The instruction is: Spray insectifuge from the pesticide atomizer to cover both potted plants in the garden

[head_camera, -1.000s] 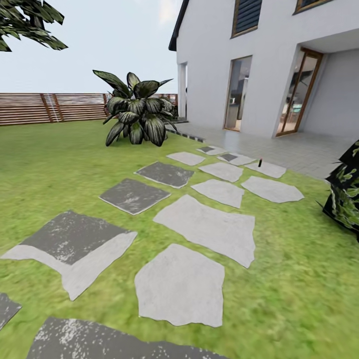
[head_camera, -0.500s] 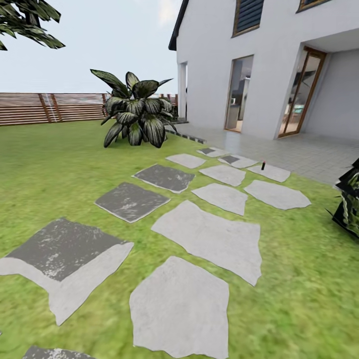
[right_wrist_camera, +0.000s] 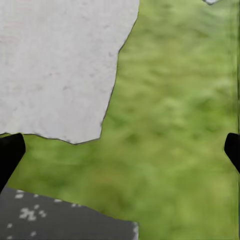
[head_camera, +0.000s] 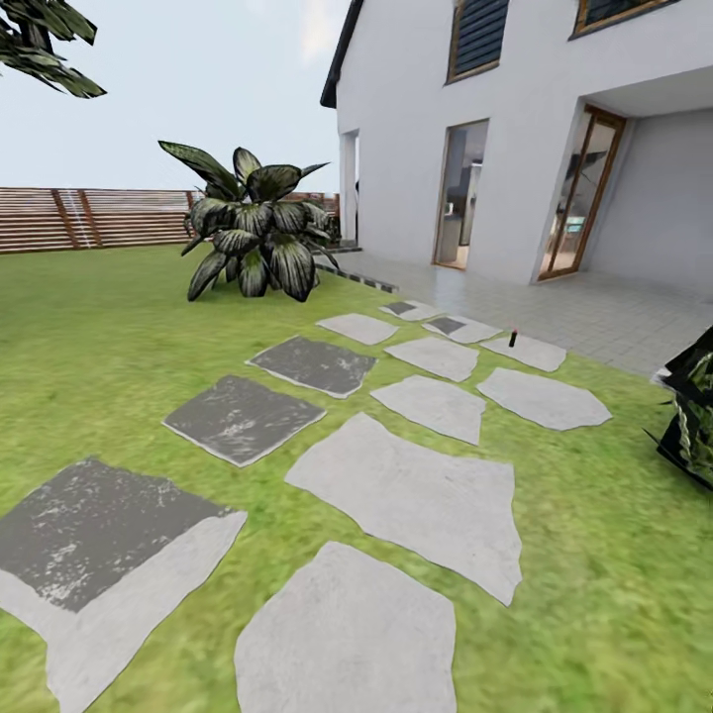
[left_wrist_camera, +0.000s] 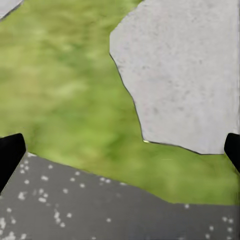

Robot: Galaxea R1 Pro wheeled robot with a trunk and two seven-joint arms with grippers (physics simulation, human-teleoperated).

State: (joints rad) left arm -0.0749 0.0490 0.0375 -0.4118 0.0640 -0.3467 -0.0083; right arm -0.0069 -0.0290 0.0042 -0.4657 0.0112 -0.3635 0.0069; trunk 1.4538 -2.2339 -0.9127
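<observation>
Out on the lawn, the robot looks across a run of stepping stones toward the white house. Far up that path, on the pale stone nearest the house's tiled terrace, stands the pesticide atomizer: a tiny dark upright sliver with a red top, well apart from the robot and untouched. Standing upright on flat stone, it should be easy to approach from above or the side, I'd say.

Both arms ride low, wrist cameras facing straight down at grass and paving. The left claw is spread wide, its dark fingertips at the frame's edges, nothing between them. The right claw is the same, released and empty, presumably kept ready for the pickup.

A big broad-leaved plant sits beside the house's corner, wooden fence behind it. More dark foliage pokes in on the terrace side; whether it's a potted target, I can't tell.
</observation>
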